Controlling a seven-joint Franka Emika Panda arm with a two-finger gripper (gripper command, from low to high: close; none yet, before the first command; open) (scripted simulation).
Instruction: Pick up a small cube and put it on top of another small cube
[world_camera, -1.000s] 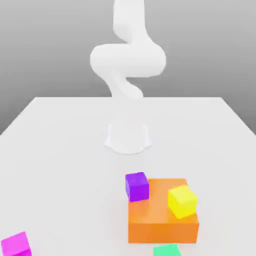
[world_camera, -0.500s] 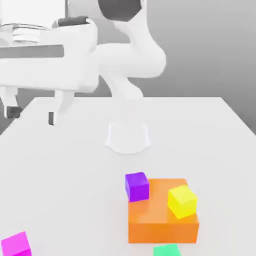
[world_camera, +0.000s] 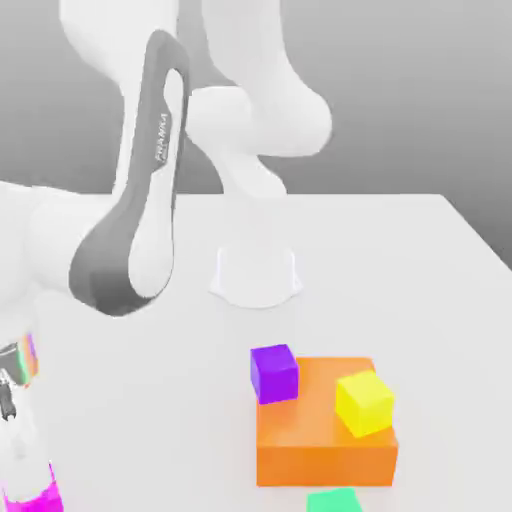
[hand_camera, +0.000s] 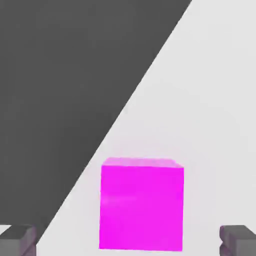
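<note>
We start with the small magenta cube (hand_camera: 141, 205): in the hand view it sits squarely between the two dark fingertips (hand_camera: 18, 239), one to each side, with clear gaps on both flanks. The jaws are spread wide and hold nothing. One flat face of the cube is turned toward the camera, so its sides seem to run parallel to the finger pads, and we judge that little or no wrist turn is needed before closing. In the exterior view we see just a sliver of the cube at the table's near corner on that view's left, under the wrist.

The table (world_camera: 400, 250) ends close beside it; in the hand view that edge runs as a diagonal near the cube, so a nudge could push the cube toward the drop.

The gripper (hand_camera: 130, 240) looks straight down on the cube, which lies directly ahead of the jaws. We think the coming move is a plain descent, then a squeeze.

Well apart, toward the near edge on the exterior view's right, the yellow cube (world_camera: 364, 402) rests on a large orange block (world_camera: 325, 440), with a violet cube (world_camera: 273, 373) at that block's corner and a green cube (world_camera: 334, 500) in front.
</note>
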